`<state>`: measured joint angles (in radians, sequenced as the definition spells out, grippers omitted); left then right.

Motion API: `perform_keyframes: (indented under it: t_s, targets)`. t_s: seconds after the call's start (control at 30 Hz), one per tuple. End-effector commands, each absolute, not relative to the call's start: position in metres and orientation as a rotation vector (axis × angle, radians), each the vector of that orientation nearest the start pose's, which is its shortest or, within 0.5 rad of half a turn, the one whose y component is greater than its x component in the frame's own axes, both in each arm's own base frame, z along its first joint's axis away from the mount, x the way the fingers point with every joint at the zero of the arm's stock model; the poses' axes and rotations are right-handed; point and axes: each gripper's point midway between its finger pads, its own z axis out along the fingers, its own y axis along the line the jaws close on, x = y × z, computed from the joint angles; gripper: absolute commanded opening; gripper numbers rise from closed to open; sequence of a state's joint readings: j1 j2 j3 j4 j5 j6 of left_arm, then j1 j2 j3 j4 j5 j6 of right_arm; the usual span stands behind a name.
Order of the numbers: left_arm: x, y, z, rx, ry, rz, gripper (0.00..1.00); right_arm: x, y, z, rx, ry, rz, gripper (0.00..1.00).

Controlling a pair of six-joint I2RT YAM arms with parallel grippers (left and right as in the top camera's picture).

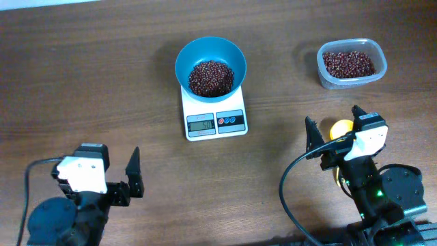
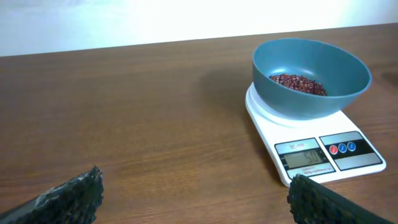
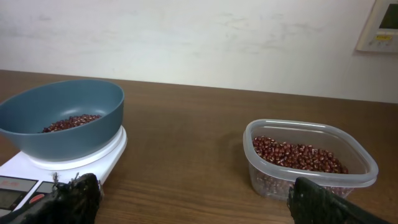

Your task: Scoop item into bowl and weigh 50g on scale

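The teal-blue bowl (image 1: 184, 60) stands on the white scale (image 1: 205, 109) at the back centre and holds a heap of dark red-brown beans (image 1: 210, 77). The scale's display appears to read about 50. In the left wrist view the bowl (image 2: 311, 102), its beans (image 2: 297, 83) and the scale (image 2: 323, 155) lie ahead to the right. My left gripper (image 2: 196, 202) is open and empty near the front left edge. My right gripper (image 1: 334, 126) is open and empty at the front right, in front of the tub.
A clear plastic tub (image 1: 377, 58) with more beans (image 1: 348, 63) sits at the back right, seen close ahead in the right wrist view as the tub (image 3: 311, 180). A yellow rounded object (image 1: 341, 127) lies on the table under my right gripper, partly hidden.
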<state>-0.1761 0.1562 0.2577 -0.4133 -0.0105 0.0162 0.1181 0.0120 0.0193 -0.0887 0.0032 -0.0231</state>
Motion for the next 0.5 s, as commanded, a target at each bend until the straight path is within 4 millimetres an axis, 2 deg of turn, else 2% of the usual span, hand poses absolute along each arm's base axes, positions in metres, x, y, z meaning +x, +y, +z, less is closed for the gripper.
perform_keyframes:
  t_s: [0.0,0.1,0.27,0.47]
  targets:
    - [0.227,-0.04,0.163,0.186,1.802,-0.106,0.99,0.244,0.029,0.156,-0.114,1.65,0.07,0.99]
    - [0.229,-0.037,0.166,0.167,1.743,-0.098,0.99,0.244,0.029,0.156,-0.114,1.65,0.07,0.99]
    - [0.238,-0.037,0.153,0.161,1.709,-0.097,0.99,0.244,0.029,0.156,-0.114,1.65,0.07,0.99]
    - [0.245,-0.025,0.168,0.081,1.601,-0.057,0.99,0.244,0.029,0.156,-0.114,1.65,0.07,0.99]
